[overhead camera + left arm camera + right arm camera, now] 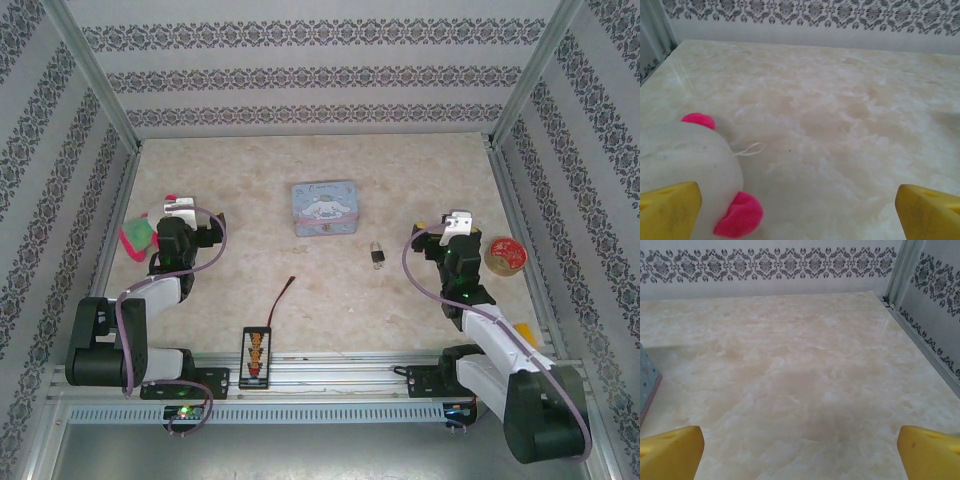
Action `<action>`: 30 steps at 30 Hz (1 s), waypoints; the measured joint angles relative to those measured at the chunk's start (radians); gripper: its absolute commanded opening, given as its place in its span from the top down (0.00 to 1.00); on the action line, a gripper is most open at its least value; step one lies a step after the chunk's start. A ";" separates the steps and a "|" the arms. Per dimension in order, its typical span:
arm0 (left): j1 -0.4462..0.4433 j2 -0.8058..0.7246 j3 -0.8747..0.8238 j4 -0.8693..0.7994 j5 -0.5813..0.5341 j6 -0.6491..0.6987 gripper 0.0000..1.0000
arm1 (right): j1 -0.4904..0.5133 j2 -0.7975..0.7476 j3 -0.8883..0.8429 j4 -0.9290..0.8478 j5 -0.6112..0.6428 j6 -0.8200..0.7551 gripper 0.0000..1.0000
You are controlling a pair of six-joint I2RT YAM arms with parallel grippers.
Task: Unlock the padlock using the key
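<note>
The padlock (377, 256) is seen lying on the worktop (420, 185), near the light-blue tin (324, 208) but not touching it.

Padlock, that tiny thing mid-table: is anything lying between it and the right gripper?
Nothing visible does. The padlock lies on bare table, to the left of the right gripper. The tin sits farther back, off that line.
</note>
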 measured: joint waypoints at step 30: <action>0.002 0.259 -0.077 0.288 0.245 0.081 0.01 | -0.150 0.138 -0.111 0.381 -0.196 -0.008 0.02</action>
